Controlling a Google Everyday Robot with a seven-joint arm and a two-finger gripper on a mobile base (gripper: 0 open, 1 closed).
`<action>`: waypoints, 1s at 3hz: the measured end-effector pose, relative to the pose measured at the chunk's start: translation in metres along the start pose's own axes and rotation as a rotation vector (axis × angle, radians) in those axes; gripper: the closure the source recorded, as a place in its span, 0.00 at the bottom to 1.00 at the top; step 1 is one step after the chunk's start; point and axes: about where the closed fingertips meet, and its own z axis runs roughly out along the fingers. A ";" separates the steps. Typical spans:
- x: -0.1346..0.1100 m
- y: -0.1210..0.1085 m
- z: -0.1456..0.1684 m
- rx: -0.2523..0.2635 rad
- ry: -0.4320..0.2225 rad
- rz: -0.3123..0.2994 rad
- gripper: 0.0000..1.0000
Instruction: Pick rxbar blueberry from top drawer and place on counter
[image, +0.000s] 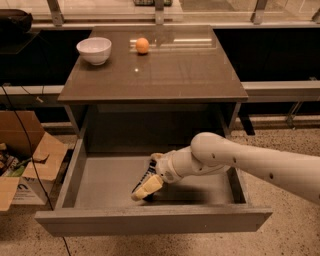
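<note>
The top drawer (100, 180) is pulled fully open below the counter (190, 70). The rxbar blueberry (142, 179), dark with white print at its far end, lies on the drawer floor left of the middle, near the front panel. My gripper (148, 184) reaches down into the drawer from the right. It is right on top of the bar, and its tan tip covers the bar's near end. The white arm (250, 162) crosses the drawer's right side.
A white bowl (94, 50) and a small orange fruit (142, 45) sit at the back left of the counter. An open cardboard box (25, 155) stands on the floor left of the drawer. The drawer's front panel (150, 222) juts toward the camera.
</note>
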 end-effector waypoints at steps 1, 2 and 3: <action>0.011 -0.002 -0.010 0.066 0.028 -0.002 0.00; 0.024 -0.001 -0.015 0.119 0.059 0.021 0.19; 0.020 -0.001 -0.018 0.119 0.059 0.021 0.50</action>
